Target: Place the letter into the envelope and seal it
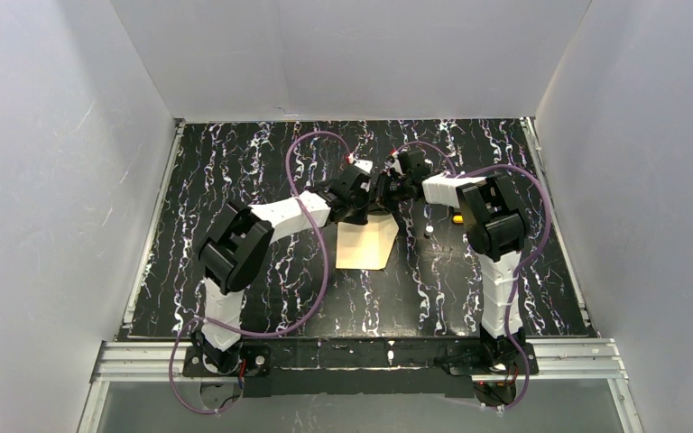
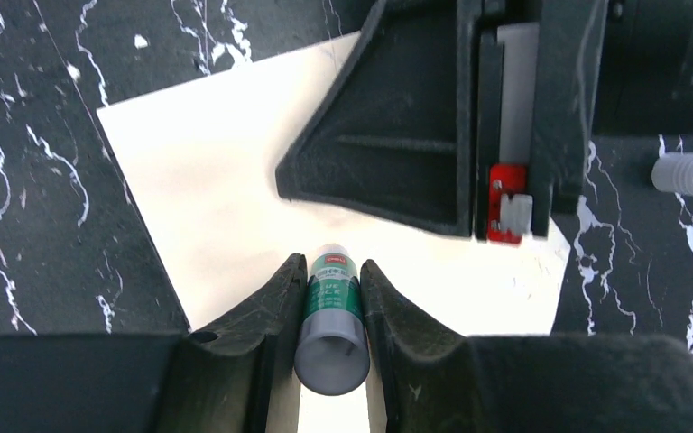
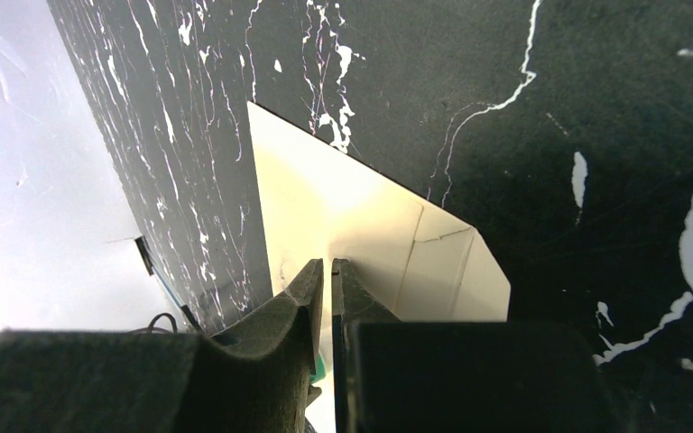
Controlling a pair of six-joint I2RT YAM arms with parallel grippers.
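Left wrist view shows you the left tool (image 2: 329,271) clamped on a glue stick (image 2: 331,316) above the envelope (image 2: 217,198), which lies flat on the bench (image 1: 235,180); your right tool (image 3: 328,269), fingers nearly together, points down at its far edge; a white cap (image 2: 690,174) lies further right

The table (image 1: 235,180) was black, veined with white and violet streaks like marble. White walls (image 1: 54,180) closed it in on three sides, and a metal rail (image 1: 361,350) ran along its near edge. A glue stick (image 2: 332,316) with a green label showed in the left wrist view, its round grey end toward the camera. A small white ribbed cap (image 2: 688,174) stood upright on the bare table, right of centre. Near it sat a yellow thing (image 1: 457,217) – too small to identify.
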